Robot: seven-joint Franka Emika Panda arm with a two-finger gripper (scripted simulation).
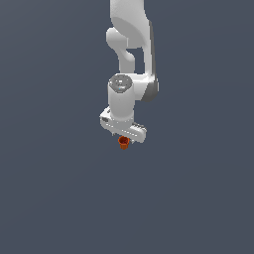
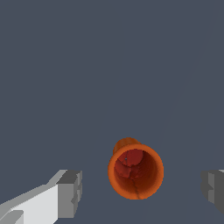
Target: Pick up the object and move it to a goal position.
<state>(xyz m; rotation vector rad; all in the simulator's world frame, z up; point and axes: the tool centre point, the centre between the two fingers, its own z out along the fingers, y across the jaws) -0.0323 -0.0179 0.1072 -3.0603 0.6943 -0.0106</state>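
Observation:
The object is a tiny orange-red cup (image 1: 123, 143) with a darker hollow top. In the exterior view it shows just under the white gripper (image 1: 123, 141), near the middle of the grey floor. In the wrist view the cup (image 2: 135, 171) stands upright between the two grey fingertips (image 2: 70, 193), with a clear gap on each side. The gripper (image 2: 141, 189) is open and touches nothing. The fingertips just show below the hand in the exterior view.
The white arm (image 1: 130, 44) reaches down from the top of the exterior view. A plain dark grey floor (image 1: 59, 198) lies all around. No goal marker shows in either view.

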